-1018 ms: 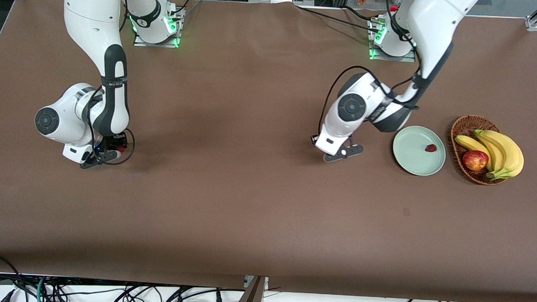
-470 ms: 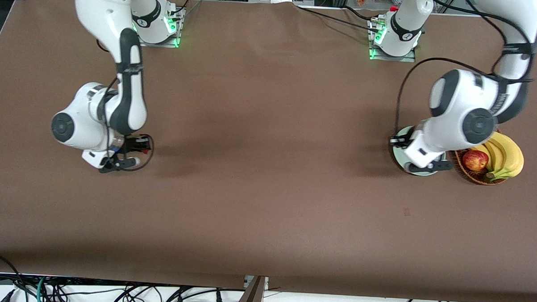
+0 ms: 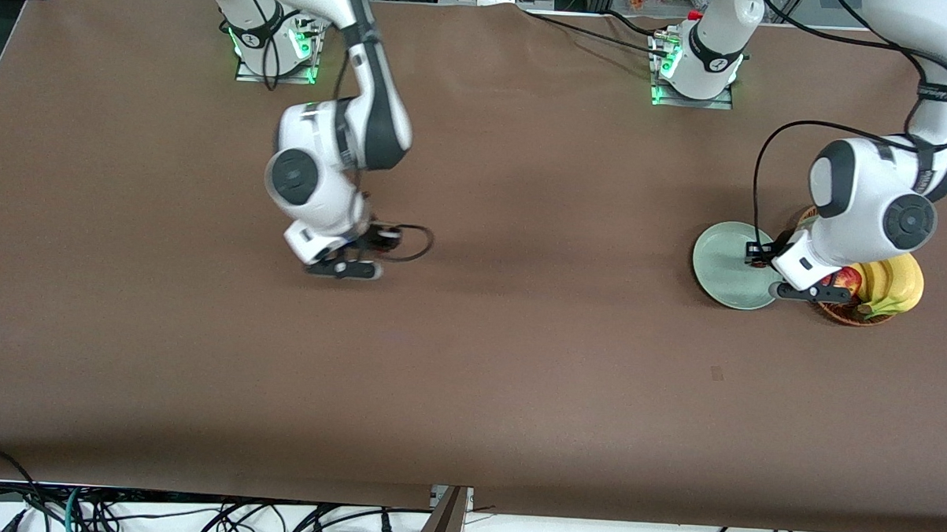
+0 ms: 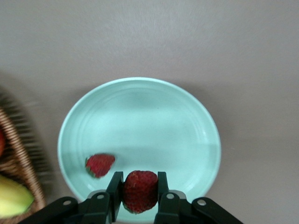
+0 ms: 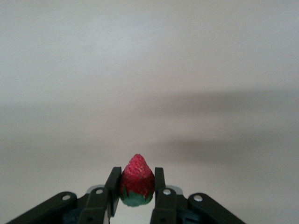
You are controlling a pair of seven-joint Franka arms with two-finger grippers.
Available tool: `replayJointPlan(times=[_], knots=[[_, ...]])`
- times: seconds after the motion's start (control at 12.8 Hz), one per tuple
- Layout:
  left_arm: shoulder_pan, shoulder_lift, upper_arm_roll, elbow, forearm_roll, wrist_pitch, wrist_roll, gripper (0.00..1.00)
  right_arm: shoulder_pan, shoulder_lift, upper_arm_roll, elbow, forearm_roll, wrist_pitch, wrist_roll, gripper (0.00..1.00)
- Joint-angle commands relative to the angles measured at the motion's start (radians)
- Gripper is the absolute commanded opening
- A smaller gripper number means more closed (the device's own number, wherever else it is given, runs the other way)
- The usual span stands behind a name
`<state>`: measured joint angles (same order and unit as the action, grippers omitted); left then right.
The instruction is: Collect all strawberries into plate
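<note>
In the left wrist view my left gripper point(image 4: 139, 181) is shut on a strawberry point(image 4: 139, 191) and holds it over the inside of the pale mint-green plate point(image 4: 140, 116). A second strawberry point(image 4: 99, 164) lies on the plate. In the front view the left gripper point(image 3: 813, 292) hangs over the plate point(image 3: 721, 267), and both berries are hidden there. My right gripper point(image 3: 344, 268) is up over bare table toward the right arm's end. In the right wrist view it point(image 5: 137, 179) is shut on a third strawberry point(image 5: 137, 185), tip pointing away from the gripper.
A brown wicker basket point(image 3: 840, 313) with bananas point(image 3: 892, 284) and a red-yellow apple point(image 3: 848, 280) stands beside the plate toward the left arm's end. Its rim shows in the left wrist view point(image 4: 21, 144). A brown cloth point(image 3: 518, 338) covers the table.
My left gripper has swung from mid-table to over the inside of the plate. My right gripper has moved from its end of the table toward the middle.
</note>
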<state>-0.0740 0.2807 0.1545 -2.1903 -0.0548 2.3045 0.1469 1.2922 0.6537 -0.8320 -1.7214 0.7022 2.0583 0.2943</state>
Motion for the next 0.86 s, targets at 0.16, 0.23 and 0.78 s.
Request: replayJointPlan(times=[0.16,0.23,0.78], knots=[[0.000,0.034,0.000,-0.105,-0.030,0.184,0.056,0.19,-0.016,0.182,0.215,0.256,0.013,0.133,0.439,0.00],[0.000,0.038,0.002,-0.105,-0.030,0.185,0.056,0.21,-0.023,0.220,0.253,0.307,0.013,0.198,0.518,0.00],[-0.001,-0.075,0.003,-0.019,-0.030,0.009,0.100,1.00,-0.024,0.397,0.379,0.503,0.011,0.471,0.853,0.00]])
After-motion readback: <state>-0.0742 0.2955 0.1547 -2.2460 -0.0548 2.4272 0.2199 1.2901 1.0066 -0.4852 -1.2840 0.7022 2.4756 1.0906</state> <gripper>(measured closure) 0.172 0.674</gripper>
